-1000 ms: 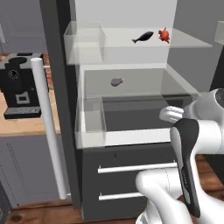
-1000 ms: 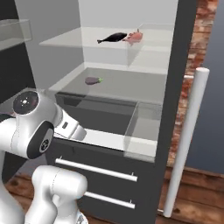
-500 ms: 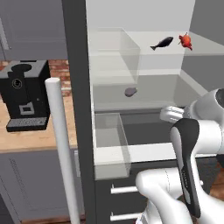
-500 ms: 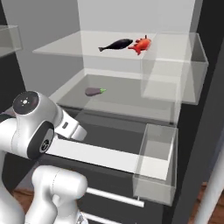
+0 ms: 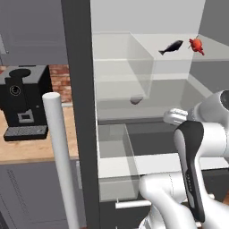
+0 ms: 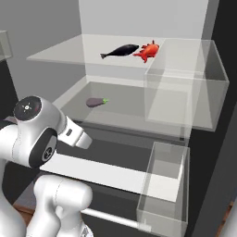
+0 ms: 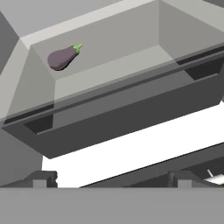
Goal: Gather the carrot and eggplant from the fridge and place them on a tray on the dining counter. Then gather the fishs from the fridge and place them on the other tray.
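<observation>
Your arm's folded low before the open fridge (image 6: 139,28); gripper (image 7: 111,177) jaws wide, holding nothing, aimed w/ eggplant (image 7: 63,57) ahead.

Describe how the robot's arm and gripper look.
The arm is glossy white with rounded, bulging segments and dark grey joint caps; one cap has a small round mark. A long black strip runs down one link in the left base view. The gripper shows two small dark grey finger tips. No cables visible.
</observation>
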